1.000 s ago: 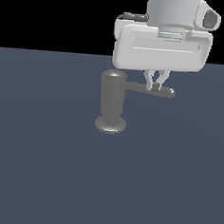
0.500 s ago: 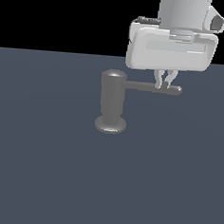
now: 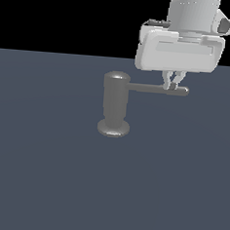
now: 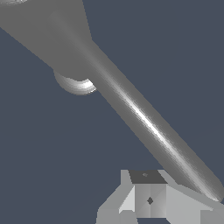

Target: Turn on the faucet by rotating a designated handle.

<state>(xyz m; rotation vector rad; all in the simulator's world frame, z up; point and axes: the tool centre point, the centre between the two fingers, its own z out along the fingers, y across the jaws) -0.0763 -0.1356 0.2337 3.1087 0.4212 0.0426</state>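
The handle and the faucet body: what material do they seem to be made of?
The handle looks like polished grey metal: a bright streak of highlight runs along the rod in the wrist view. The faucet body has the same grey with a softer sheen, most likely metal with a duller finish. As a simulator's render, only the look can be judged.

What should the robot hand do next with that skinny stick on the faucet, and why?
Probably push sideways on the handle to swing it around the faucet. The gripper sits near the handle's tip, where a small push should turn it most easily.
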